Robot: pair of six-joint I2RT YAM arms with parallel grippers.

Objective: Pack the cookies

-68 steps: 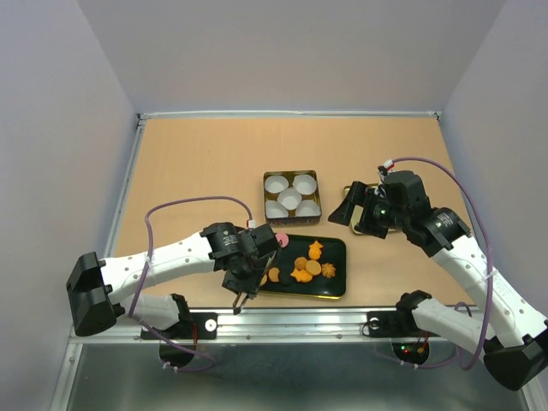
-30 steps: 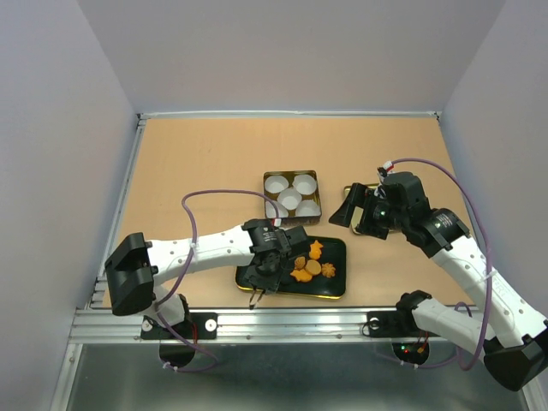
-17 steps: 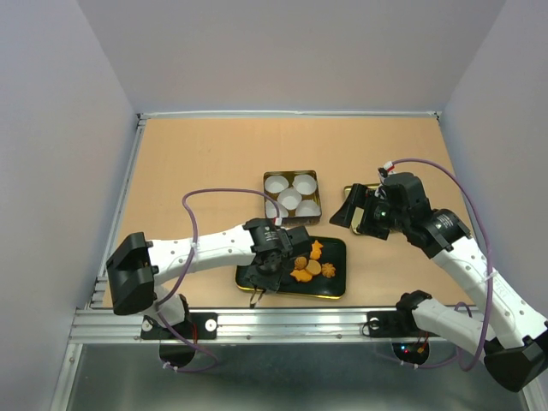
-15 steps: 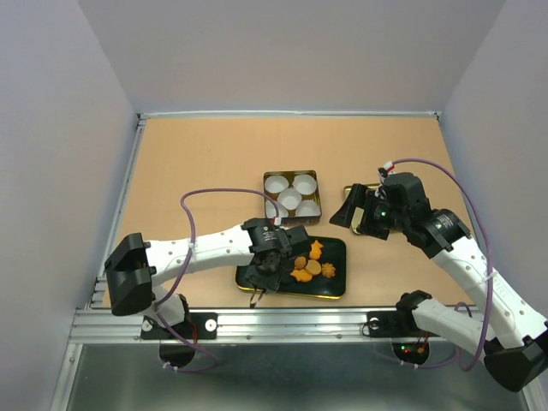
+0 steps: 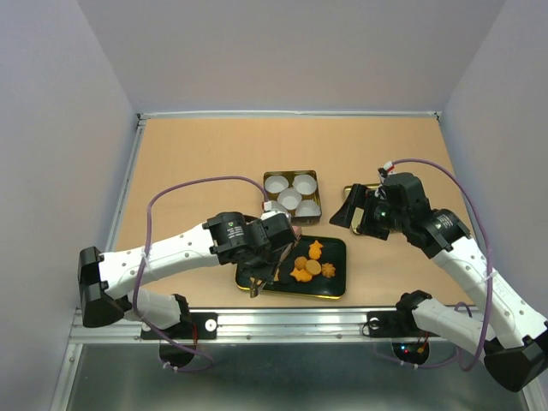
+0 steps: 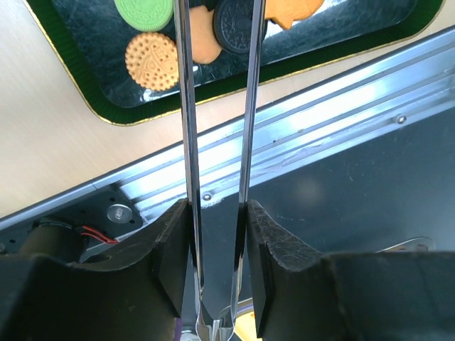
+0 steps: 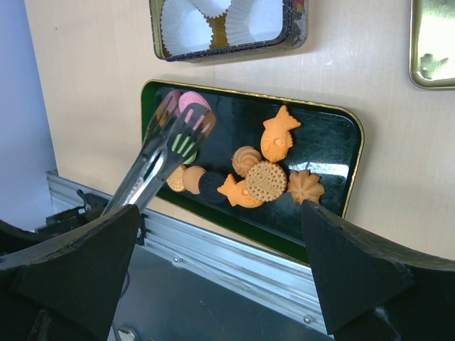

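The cookies lie on a dark gold-rimmed tray [image 5: 336, 289]. In the right wrist view I see a pink round [image 7: 189, 101], a green round [image 7: 183, 153], a dark round [image 7: 211, 185], a star [image 7: 238, 192], a fish [image 7: 279, 135] and a swirl [image 7: 247, 160]. My left gripper [image 5: 255, 259] is shut on metal tongs [image 6: 217, 106]. The tong tips hang over the green [image 6: 148, 13] and dark [image 6: 234, 25] cookies at the tray's left end and hold the pink round. My right gripper [image 5: 355, 211] is open and empty, right of the tray.
A square tin [image 5: 291, 221] holding white paper cups [image 7: 186, 28] stands just behind the tray. A gold lid [image 7: 434, 42] lies to its right, partly under my right gripper. A metal rail [image 6: 306, 121] runs along the table's near edge.
My left arm has swung its elbow leftward and the gripper with the tongs has shifted a little right over the tray's left end. The right arm has not moved.
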